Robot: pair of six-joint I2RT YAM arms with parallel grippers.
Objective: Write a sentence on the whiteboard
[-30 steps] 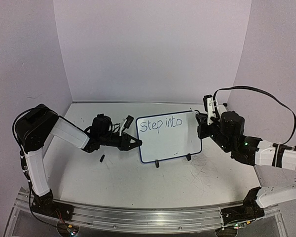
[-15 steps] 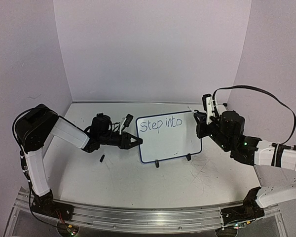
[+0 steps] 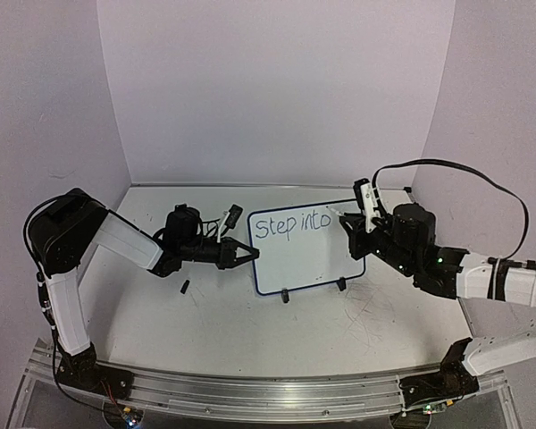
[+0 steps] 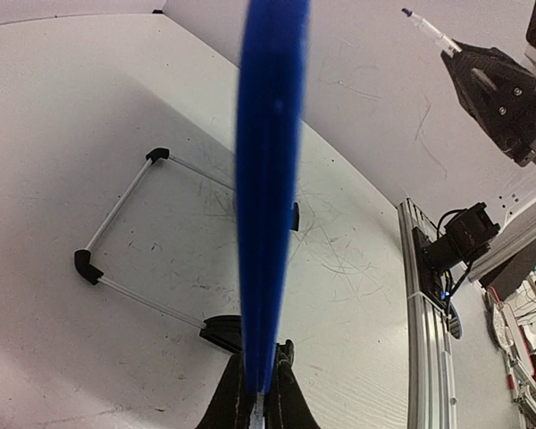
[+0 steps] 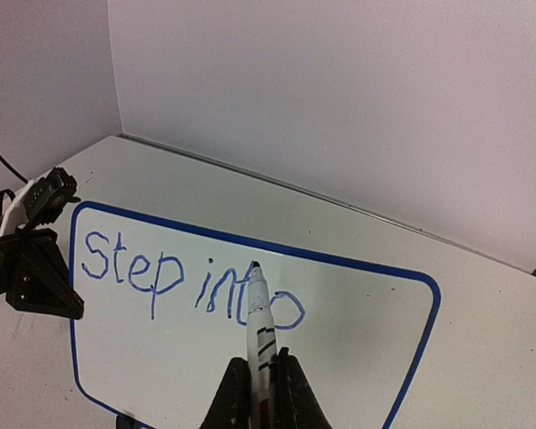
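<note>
Pale lilac walls all round, scuffed white counter [image 3: 205, 331] beneath. Found the whiteboard [image 3: 308, 264] propped near the middle, tilted back on its wire stand [image 4: 116, 210], with the sentence [image 3: 292, 225] reading "Step into" along the top and the lower half bare. Saw the left hand [image 4: 261, 398] at the board's 9 o'clock, pressed together on the blue frame edge. Saw the right hand [image 5: 257, 382] at the board's 2 o'clock, pinching a marker [image 5: 261, 326], tip over the last letters of "into". Could not tell whether touching or just off the surface.

Judged the first line done and the second line due. Judged best to lift clear before travelling, so as to drag no stray stroke. Then to carry the tip toward 7 o'clock, beneath the "S", and start well in from the frame. Also to match the letter height above, so as to fit the rest before the right edge. Thought it wise to press lightly and square to the face, given the risk of rocking a propped board backward, and to hold the left pinch firm throughout.
</note>
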